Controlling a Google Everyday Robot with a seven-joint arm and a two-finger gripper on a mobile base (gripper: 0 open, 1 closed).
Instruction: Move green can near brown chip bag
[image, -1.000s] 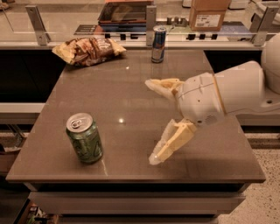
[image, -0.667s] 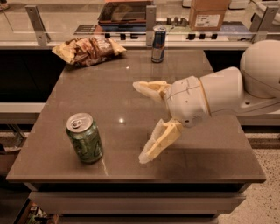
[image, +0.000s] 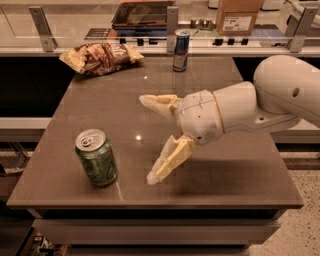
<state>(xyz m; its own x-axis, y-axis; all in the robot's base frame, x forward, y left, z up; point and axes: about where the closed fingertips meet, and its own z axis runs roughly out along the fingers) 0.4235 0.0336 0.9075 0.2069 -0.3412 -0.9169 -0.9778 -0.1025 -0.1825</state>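
Note:
The green can (image: 96, 157) stands upright near the front left corner of the brown table (image: 220, 185). The brown chip bag (image: 101, 57) lies at the table's far left corner. My gripper (image: 146, 138) reaches in from the right, over the middle of the table, open and empty. Its fingers (image: 169, 160) point left toward the can, with a gap of about a can's width between the lower fingertip and the can.
A tall slim blue and silver can (image: 181, 50) stands at the table's far edge, right of the bag. Behind the table runs a counter with a dark tray (image: 145, 12) and a cardboard box (image: 238, 15). My white arm (image: 280, 95) covers the table's right side.
My gripper has moved left across the table toward the green can, still open. The can and bag have not moved.

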